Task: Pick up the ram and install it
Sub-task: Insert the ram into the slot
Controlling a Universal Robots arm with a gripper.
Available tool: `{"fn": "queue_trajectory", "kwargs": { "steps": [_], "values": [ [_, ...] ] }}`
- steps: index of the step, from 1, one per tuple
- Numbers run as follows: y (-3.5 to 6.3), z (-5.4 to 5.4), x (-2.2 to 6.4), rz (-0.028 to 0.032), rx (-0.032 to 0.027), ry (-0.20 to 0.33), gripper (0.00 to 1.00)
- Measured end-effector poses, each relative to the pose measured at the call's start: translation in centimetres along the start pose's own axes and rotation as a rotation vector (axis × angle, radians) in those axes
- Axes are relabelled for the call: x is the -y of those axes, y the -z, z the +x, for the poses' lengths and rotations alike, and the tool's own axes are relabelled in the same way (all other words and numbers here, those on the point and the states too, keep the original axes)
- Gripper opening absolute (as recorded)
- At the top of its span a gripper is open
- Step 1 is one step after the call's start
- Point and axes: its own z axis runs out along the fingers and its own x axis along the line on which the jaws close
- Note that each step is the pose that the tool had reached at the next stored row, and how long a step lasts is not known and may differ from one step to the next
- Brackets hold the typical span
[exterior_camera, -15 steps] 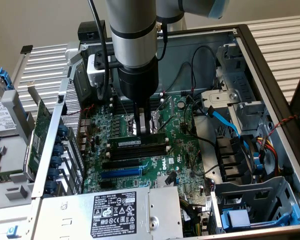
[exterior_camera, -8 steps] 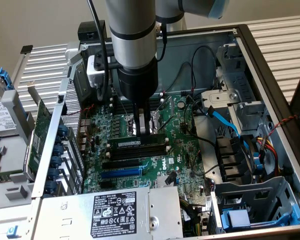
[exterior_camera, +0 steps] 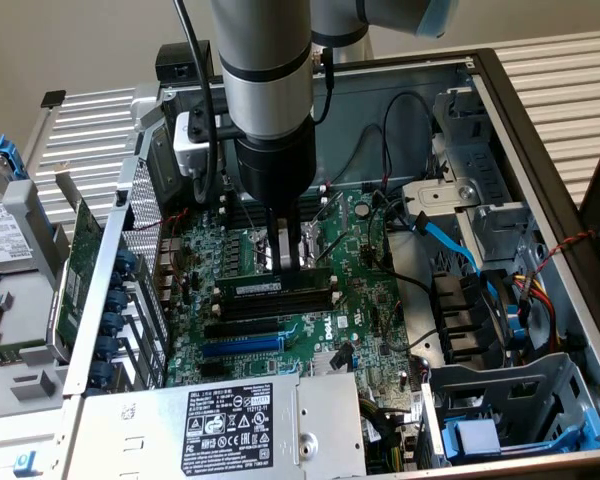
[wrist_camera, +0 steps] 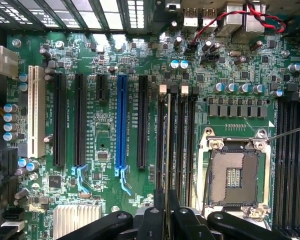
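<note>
One open computer case (exterior_camera: 540, 150) lies flat, its grey sheet-metal walls framing a glossy green motherboard (exterior_camera: 355, 300) studded with small parts. A grey metal power supply (exterior_camera: 230, 420) with a black label sits at the lower middle of the exterior view. The arm (exterior_camera: 265, 80), a smooth silver cylinder, comes down from the top centre and ends in the gripper (exterior_camera: 288, 258).

The fingers are closed on the ram (exterior_camera: 280, 288), pinching its upper edge from above at about mid-length. The stick hangs directly below the fingertips, standing on edge, and its long axis runs from the exterior view's left to its right, parallel to the black slots just beneath it. Its lower edge is at the slot row, just below centre in the exterior view. Whether it touches or has entered a slot I cannot tell.

In the wrist view the gripper (wrist_camera: 167, 210) holds the ram (wrist_camera: 168, 145) edge-on, so it shows as a thin flat sliver in line with the long black memory slots (wrist_camera: 182, 150) beside it. The alignment looks close — the stick appears parallel to them, not skewed. Near these slots sit a square processor socket (wrist_camera: 235, 175) in a shiny metal frame and a longer blue plastic slot (wrist_camera: 121, 120).
</note>
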Motion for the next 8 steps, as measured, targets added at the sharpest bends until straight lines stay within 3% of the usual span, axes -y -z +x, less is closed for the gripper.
{"fn": "queue_trajectory", "kwargs": {
  "steps": [8],
  "values": [
    [-0.11, 0.09, 0.0, 0.0001, 0.0001, 0.0, 0.14]
  ]
}}
